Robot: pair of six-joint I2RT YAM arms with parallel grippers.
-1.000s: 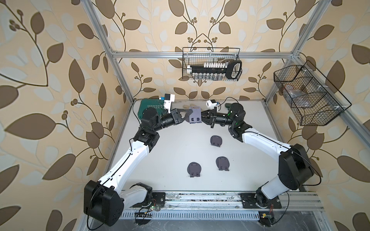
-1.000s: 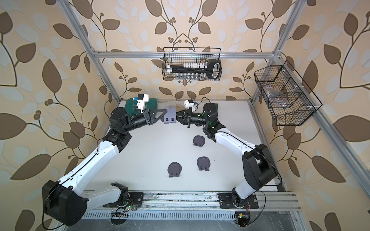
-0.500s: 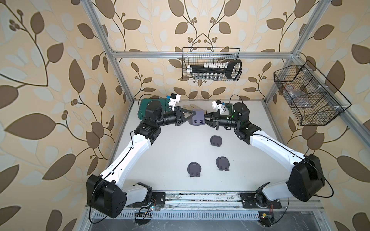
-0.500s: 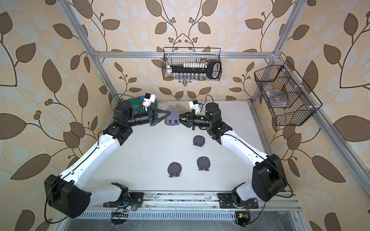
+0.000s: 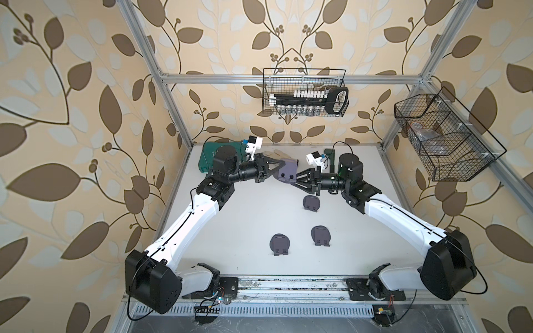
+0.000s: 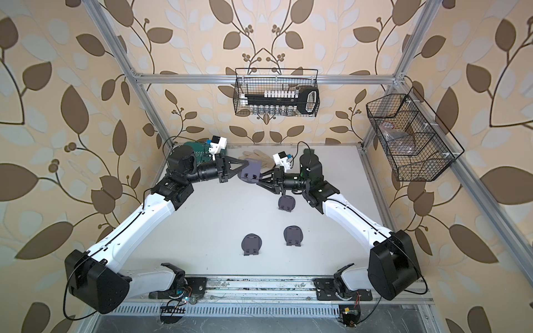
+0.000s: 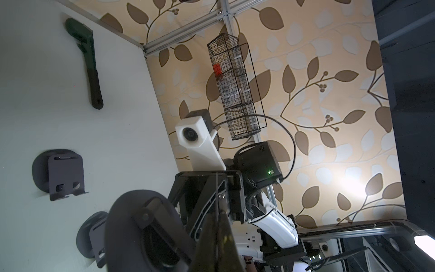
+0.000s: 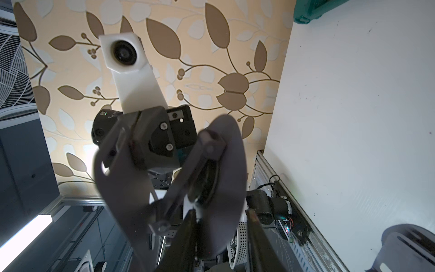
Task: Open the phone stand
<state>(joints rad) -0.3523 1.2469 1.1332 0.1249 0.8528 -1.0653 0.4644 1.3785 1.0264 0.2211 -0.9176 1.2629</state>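
Observation:
A dark grey phone stand (image 5: 287, 173) (image 6: 251, 173) hangs in the air over the back of the table, between both arms. In the right wrist view it is spread in a V, flat plate (image 8: 124, 188) on one side and round base (image 8: 223, 164) on the other. My left gripper (image 5: 280, 165) (image 7: 217, 235) is shut on the plate's edge. My right gripper (image 5: 297, 180) (image 8: 221, 235) stands open around the round base. One finger (image 8: 186, 235) lies against the base and the other finger (image 8: 256, 240) is apart from it.
Three more grey stands lie on the white table (image 5: 245, 207): one (image 5: 311, 203) under the right gripper, two (image 5: 320, 235) (image 5: 279, 243) nearer the front. A green case (image 5: 207, 158), a glove (image 5: 277, 152) and a green wrench (image 7: 91, 70) lie at the back. Wire baskets (image 5: 304, 96) (image 5: 444, 144) hang on the walls.
The right gripper's jaws have parted and let go of the stand's round base. The left gripper still holds the stand, which has shifted slightly towards the right arm.

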